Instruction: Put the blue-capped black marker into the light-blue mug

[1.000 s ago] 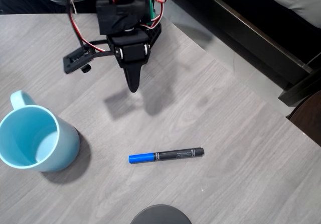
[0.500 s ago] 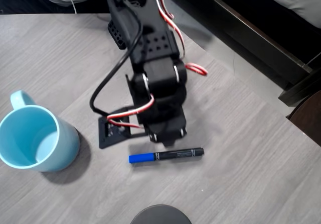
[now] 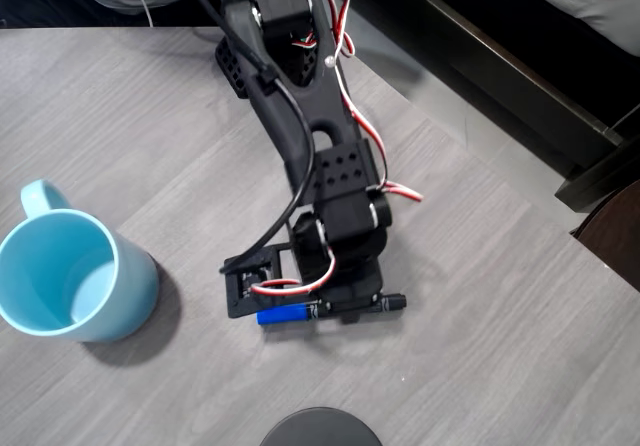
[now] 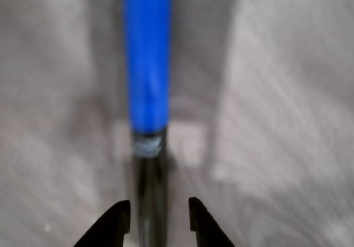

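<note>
Gripper (image 4: pixel 156 219) astride the blue-capped black marker (image 4: pixel 147 92) — jaws slightly parted, barrel between, not yet clamped; close squarely, then lift toward the light-blue mug (image 3: pixel 70 276).

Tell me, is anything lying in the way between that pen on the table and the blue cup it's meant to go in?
Nothing visible does. The marker lies flat under the gripper, its barrel between the open fingers. Between it and the mug, to the left in the overhead view, there is only bare table.
</note>
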You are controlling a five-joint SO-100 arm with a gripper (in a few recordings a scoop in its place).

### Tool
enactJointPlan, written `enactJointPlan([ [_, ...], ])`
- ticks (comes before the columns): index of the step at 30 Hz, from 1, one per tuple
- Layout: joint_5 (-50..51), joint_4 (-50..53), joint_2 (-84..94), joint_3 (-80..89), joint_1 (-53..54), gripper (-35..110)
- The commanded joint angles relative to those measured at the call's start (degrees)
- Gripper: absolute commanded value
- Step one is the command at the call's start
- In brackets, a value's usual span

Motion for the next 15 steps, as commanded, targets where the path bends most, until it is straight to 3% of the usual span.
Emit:
enactJointPlan([
  [1, 0.0, -0.9, -0.6, -2.0, 0.4, 16],
  [6, -0.3, -1.9, -2.8, -2.0, 0.7, 16],
  [9, -0.4, -2.9, -3.6, -2.1, 1.1, 0],
  [15, 0.0, -1.2, 0.4, -2.2, 1.7, 0],
])
